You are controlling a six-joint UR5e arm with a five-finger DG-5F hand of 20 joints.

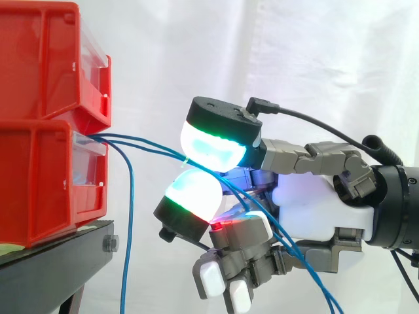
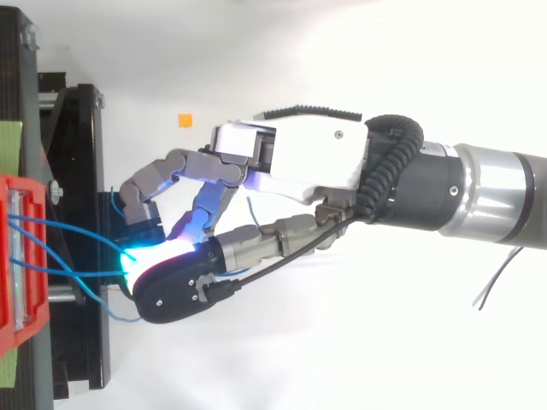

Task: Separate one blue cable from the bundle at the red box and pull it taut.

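Blue cables [image 1: 163,149] leave the front lip of the lower red bin [image 1: 39,190] and run right in shallow curves, dipping slightly, straight into the hand [image 1: 314,209]. You have them caught between two large glowing pads [image 1: 213,140], one above and one below, pressed together where the strands converge. You cannot tell how many strands sit in that pinch. Past it, the cables trail across the palm and slope out towards the lower right corner of the side view.

One loose blue strand [image 1: 128,216] drops from the same lip and hangs to the right of the black stand [image 1: 59,261], just left of the lower pad and apart from it. An upper red bin [image 1: 46,59] sits stacked on the lower one, with the white curtain [image 1: 294,52] behind.

Your arm comes in level from the right. The remaining fingers curl down under the palm, their white tips holding nothing.

From above, you see the cables [image 2: 77,232] start well apart at the bin and close in on a cyan glow, where the black back of one pad covers the pinch. The top view also gives you a small orange square [image 2: 185,120] on the white surface, well clear of the fingers.
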